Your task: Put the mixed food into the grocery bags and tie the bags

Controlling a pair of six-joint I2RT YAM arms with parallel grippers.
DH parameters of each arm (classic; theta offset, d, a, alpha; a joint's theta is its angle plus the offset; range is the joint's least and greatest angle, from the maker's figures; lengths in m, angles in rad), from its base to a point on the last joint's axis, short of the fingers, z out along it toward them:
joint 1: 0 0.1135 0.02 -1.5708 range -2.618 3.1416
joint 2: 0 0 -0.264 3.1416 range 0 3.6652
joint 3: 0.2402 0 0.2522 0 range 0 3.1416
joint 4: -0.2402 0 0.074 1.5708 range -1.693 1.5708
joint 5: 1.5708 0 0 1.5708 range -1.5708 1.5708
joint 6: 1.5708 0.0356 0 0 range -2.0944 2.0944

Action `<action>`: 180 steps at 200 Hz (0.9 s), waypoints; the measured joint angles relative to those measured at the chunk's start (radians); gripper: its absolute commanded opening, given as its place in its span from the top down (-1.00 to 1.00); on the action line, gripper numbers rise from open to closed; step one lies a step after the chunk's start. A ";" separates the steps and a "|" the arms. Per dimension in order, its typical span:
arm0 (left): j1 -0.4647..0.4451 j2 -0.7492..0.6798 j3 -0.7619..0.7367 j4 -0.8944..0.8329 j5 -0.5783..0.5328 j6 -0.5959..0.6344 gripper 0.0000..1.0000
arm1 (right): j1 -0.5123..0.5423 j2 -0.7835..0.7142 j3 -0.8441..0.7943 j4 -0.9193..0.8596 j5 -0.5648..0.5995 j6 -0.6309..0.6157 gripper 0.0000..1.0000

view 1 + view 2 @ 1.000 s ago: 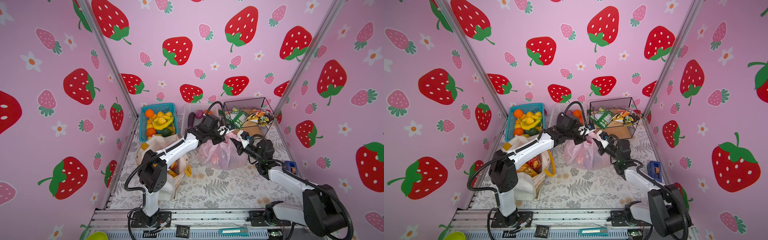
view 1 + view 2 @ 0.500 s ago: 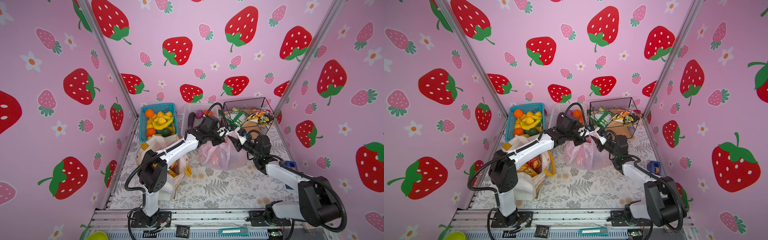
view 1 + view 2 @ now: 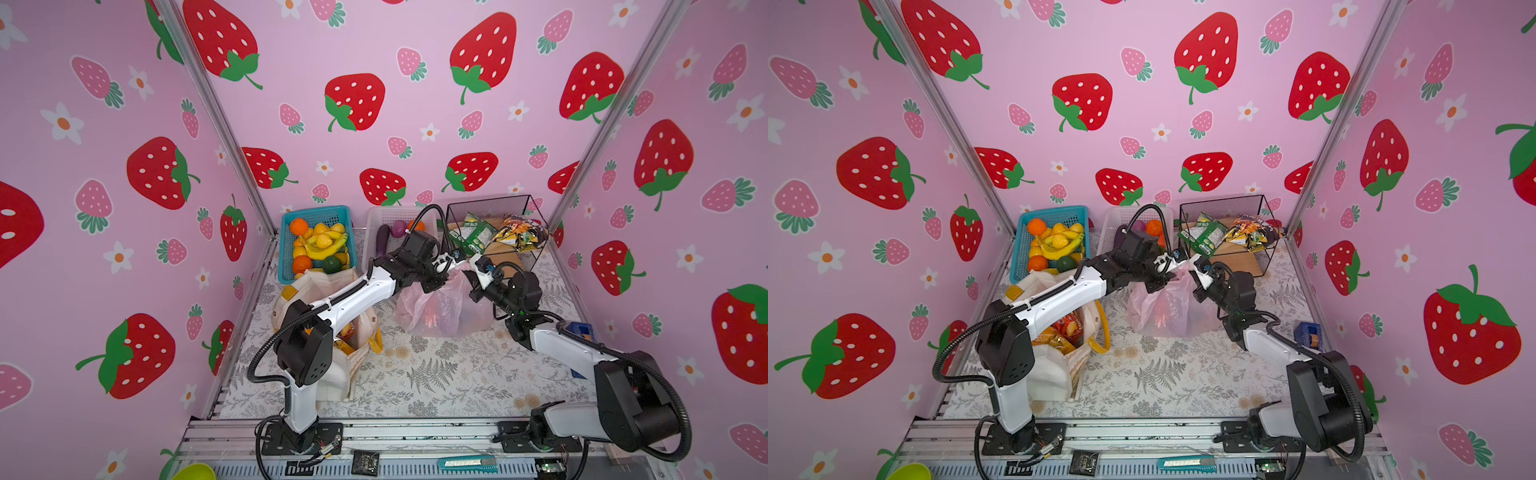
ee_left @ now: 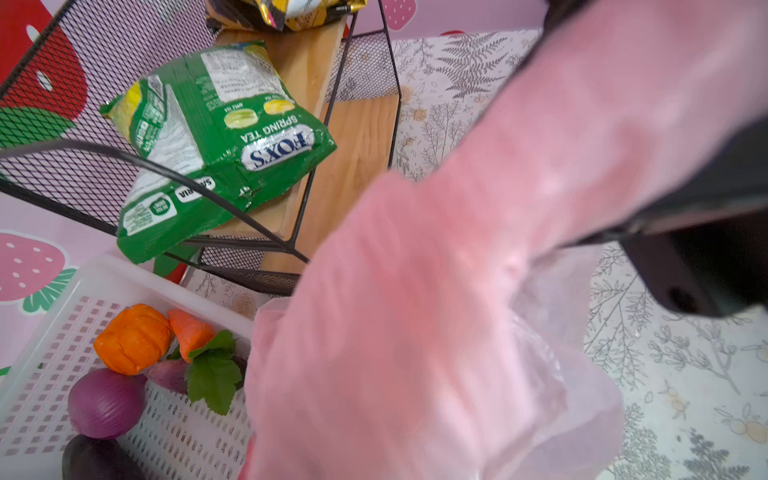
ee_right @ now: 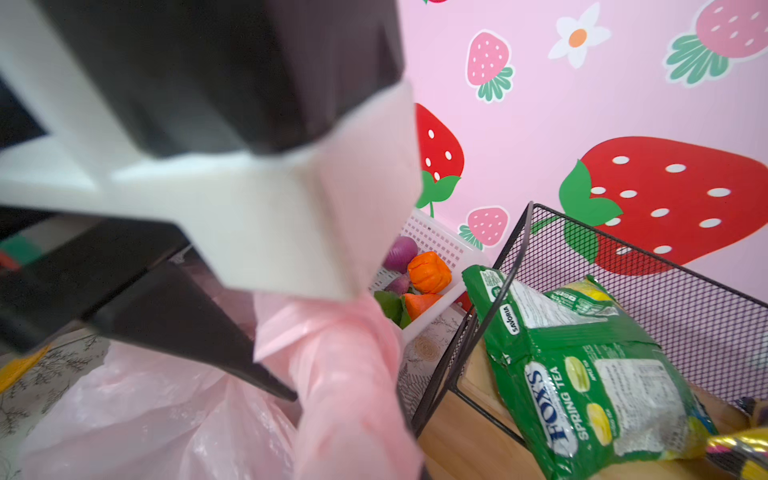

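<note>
Near the middle of the worktop [image 3: 436, 376] the pink bag [image 3: 440, 309] stood below both arms, its twisted handle [image 5: 353, 374] rising into the closed jaws of the right gripper [image 3: 478, 266], just beside the left gripper [image 3: 452, 258], whose opening was indiscernible.

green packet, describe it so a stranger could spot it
At the right end of the back wall stands the black wire basket. In its left half lies the green packet. It alone is green; the packets beside it are yellow and black.
</note>
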 measured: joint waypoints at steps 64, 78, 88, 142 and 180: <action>0.016 -0.009 0.026 -0.068 0.078 -0.100 1.00 | 0.035 -0.003 -0.050 0.142 0.105 0.030 1.00; 0.013 -0.027 0.015 -0.067 0.107 -0.144 1.00 | 0.051 -0.003 -0.051 0.170 0.130 0.042 1.00; 0.012 -0.051 -0.004 -0.065 0.129 -0.176 1.00 | 0.060 -0.003 -0.051 0.190 0.145 0.055 1.00; -0.038 -0.145 -0.107 -0.010 0.227 -0.350 1.00 | 0.078 -0.015 -0.091 0.247 0.142 0.110 1.00; -0.105 -0.144 -0.136 0.038 0.257 -0.425 1.00 | 0.057 -0.041 -0.120 0.244 0.071 0.133 1.00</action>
